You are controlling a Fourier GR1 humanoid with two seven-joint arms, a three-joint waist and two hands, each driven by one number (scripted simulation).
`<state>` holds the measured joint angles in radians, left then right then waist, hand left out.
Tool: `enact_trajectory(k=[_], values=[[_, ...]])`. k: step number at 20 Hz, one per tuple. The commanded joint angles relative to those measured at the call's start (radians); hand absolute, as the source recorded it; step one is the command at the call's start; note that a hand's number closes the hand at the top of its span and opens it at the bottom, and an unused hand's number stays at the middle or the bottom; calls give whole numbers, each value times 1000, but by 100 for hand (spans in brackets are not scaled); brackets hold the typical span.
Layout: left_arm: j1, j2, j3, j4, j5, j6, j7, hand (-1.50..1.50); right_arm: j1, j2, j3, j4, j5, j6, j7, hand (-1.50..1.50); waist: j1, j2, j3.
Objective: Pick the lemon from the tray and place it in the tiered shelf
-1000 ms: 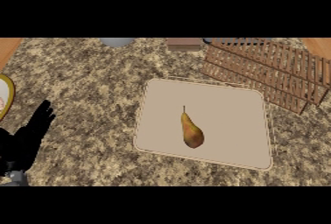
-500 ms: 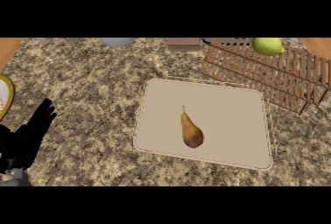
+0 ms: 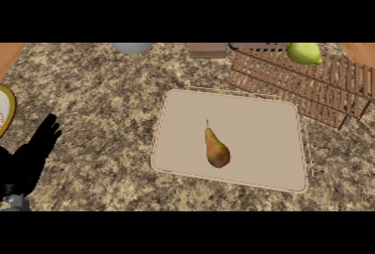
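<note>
The lemon (image 3: 304, 53) already lies on the tiered shelf (image 3: 307, 84), near its far edge, so it could roll off there. The tray (image 3: 256, 134) holds only a pear (image 3: 216, 150), which could be mistaken for the target. The left hand (image 3: 33, 158) rests at the worktop (image 3: 95, 99) edge, fingers straight, holding nothing. The right hand is not visible.

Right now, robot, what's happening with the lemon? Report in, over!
Left hand open, resting at the counter's left edge; right hand out of view. Lemon on the tiered shelf. Tray holds only a pear. Nothing in the way.
</note>
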<state>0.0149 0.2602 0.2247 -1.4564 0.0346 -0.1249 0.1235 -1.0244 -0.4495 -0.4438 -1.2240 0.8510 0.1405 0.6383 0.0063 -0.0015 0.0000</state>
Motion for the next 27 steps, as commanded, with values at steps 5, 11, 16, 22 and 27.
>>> enact_trajectory(k=[5, 11, 16, 22, 27], values=[[-44, 23, 31, 49, -1, 1, -13, 0, -50, -19, -119, -127, -192, 35, 78, -150, -14, -2, -1], [48, 7, 27, 21, 3, -23, -60, 0, 20, -132, -244, -330, -337, 140, 168, -150, -18, -6, 0], [-3, -6, 18, 22, -23, 25, -7, 0, 33, -319, -378, -427, -461, 323, 308, -150, -47, -11, 0], [43, -5, 43, 17, -8, 18, -30, 0, 158, -490, -583, -471, -656, 572, 407, -150, -74, -20, 0], [66, 29, 78, -9, 27, -13, -11, 0, 235, -654, -803, -364, -813, 702, 390, -150, -77, -21, 1]])
